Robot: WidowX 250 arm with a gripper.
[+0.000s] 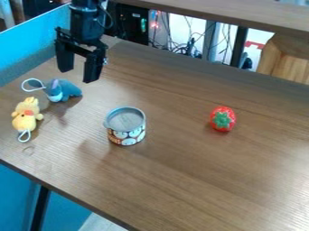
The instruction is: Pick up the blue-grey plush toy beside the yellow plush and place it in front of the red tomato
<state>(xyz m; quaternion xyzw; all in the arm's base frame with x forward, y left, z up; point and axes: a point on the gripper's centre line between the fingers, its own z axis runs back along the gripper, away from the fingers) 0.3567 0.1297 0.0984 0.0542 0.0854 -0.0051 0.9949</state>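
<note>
My black gripper [78,72] hangs at the upper left above the brown table [211,180], its two fingers spread apart with nothing between them. Nearest to it, a little below, is a blue-grey plush toy [63,90] with a white loop at its left. A yellow plush toy [26,115] lies at the far left, its pale loop toward the front. Near the middle stands a round tin [125,126] with a grey top and cartoon faces around its side. To the right sits a red strawberry [222,119] with green leaves facing the camera.
A blue panel [36,40] runs along the table's left back side. Behind the back edge are cables [187,47] and a wooden shelf [229,13] across the top. The table's front left edge slants down toward the bottom of the view.
</note>
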